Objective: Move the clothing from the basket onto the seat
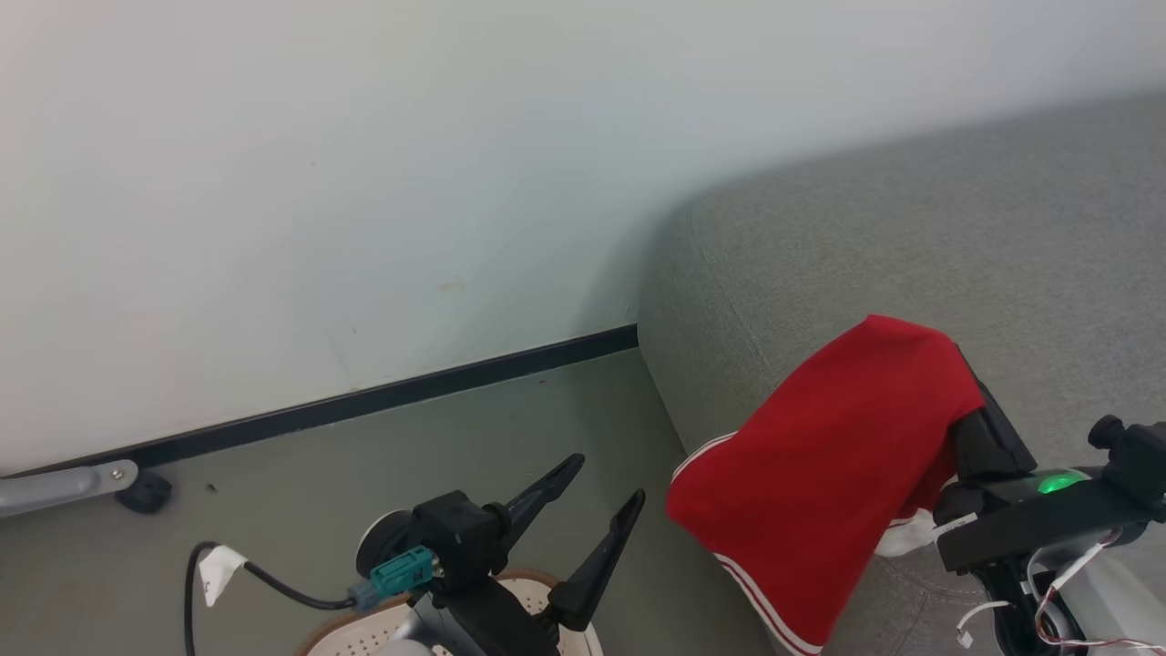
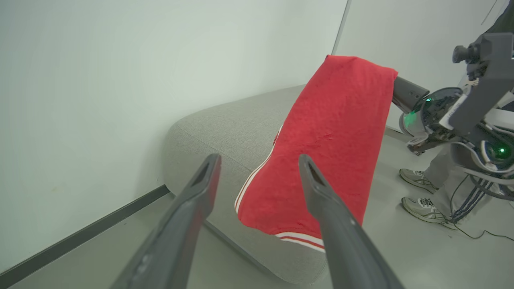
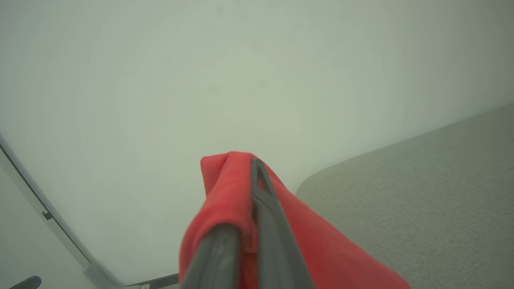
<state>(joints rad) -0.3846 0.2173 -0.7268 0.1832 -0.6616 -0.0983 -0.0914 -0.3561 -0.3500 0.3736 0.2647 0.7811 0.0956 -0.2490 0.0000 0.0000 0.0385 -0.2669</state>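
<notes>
Right tool (image 3: 251,172): clamped on red clothing (image 1: 820,456), seat (image 1: 911,228) corner just beyond. Left tool (image 1: 608,477): spread wide, empty, basket (image 1: 355,640) underneath.

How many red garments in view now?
1: the garment hangs from the shut right gripper, by the seat's rounded corner. The basket under the open left gripper is mostly out of frame, so more may be hidden.
</notes>
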